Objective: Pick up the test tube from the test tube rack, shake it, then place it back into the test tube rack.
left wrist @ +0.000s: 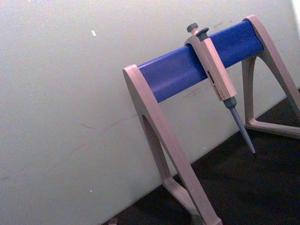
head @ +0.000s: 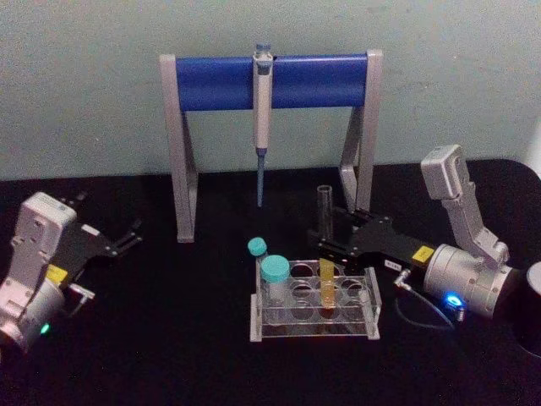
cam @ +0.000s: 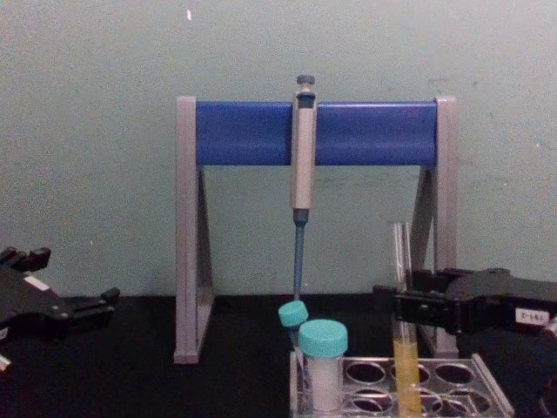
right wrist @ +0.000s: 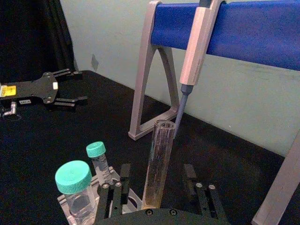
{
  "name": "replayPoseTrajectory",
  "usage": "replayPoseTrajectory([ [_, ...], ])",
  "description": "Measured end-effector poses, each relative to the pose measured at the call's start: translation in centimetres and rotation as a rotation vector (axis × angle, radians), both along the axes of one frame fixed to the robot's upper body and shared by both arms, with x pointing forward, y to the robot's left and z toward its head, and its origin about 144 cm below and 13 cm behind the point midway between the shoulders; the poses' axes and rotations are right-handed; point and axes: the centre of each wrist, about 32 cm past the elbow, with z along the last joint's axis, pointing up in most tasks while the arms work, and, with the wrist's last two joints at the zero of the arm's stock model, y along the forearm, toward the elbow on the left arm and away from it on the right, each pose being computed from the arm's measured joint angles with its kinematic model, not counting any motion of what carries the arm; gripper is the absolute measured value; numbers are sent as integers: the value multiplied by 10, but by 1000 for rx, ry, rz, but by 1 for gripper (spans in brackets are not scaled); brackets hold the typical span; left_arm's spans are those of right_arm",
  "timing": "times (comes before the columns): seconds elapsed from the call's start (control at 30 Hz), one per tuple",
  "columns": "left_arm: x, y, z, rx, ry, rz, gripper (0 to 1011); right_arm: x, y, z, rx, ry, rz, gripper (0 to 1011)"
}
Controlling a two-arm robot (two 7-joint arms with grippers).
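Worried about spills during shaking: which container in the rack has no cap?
The tall thin test tube with yellow-orange liquid, inside the open right hand; both short vials wear teal caps.

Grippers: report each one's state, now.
Left gripper: open, empty.
Right gripper: open, fingers either side of the test tube.

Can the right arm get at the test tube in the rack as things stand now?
Probably yes. The open right end effector sits with one finger on either side of the test tube, upright in the test tube rack. The teal-capped vials stand to one side, not between.
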Motion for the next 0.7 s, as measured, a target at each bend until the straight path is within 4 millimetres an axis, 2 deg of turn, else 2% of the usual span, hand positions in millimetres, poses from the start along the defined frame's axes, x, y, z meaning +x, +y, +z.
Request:
replayPoseTrajectory([
  [0.03, 0, 0, 0, 0, 0, 0, 1010, 0, 0, 0, 0, 0, 0, 717],
  [0.13, 0, 0, 0, 0, 0, 0, 1010, 0, 0, 0, 0, 0, -1, 588],
  [0.2, 0, 0, 0, 0, 0, 0, 1010, 0, 0, 0, 0, 0, -1, 559],
  [0.23, 0, 0, 0, 0, 0, 0, 1010, 0, 0, 0, 0, 0, -1, 498],
  [0.4, 0, 0, 0, 0, 0, 0, 1010, 0, 0, 0, -1, 0, -1, 353],
  [0.43, 0, 0, 0, 0, 0, 0, 1010, 0, 0, 0, -1, 0, -1, 294],
  [0.53, 0, 0, 0, 0, 0, 0, 1010, 0, 0, 0, 0, -1, -1, 229],
  [0.7, 0, 0, 0, 0, 0, 0, 1010, 0, 0, 0, 0, -1, -1, 229],
])
